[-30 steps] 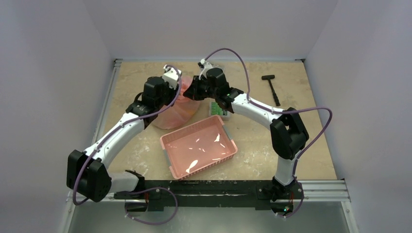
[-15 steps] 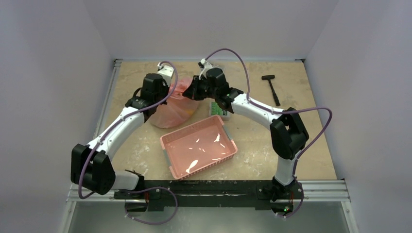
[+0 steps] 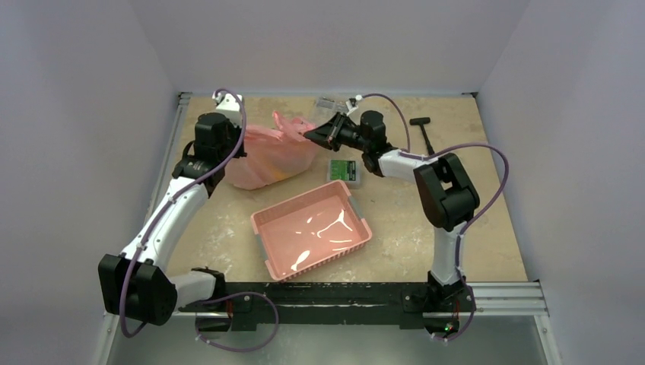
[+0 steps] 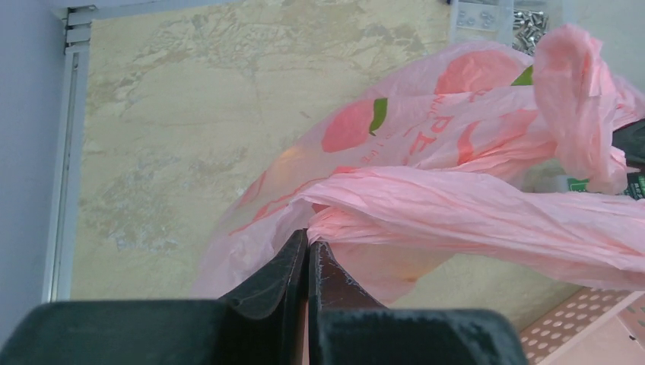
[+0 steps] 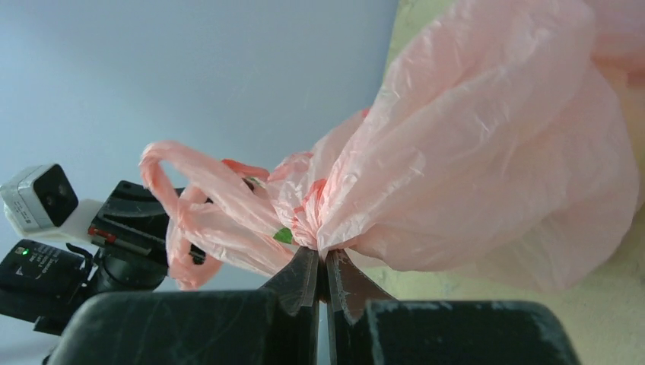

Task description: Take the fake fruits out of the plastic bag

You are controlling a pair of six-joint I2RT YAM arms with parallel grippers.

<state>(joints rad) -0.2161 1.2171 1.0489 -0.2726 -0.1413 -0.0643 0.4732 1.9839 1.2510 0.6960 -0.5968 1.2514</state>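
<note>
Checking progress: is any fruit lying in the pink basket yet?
No, the top view shows the pink basket with only its bare, glossy floor inside.

Both arms reach toward the frame's top: left gripper upper left, right gripper upper centre, jaws pressed closed.

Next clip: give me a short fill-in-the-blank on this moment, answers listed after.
The left gripper and the right gripper are each shut on the plastic ___.
The rigid latticed basket is coloured ___.
The hammer lies on the ___ arm's side.
Missing words: bag; pink; right.
</note>
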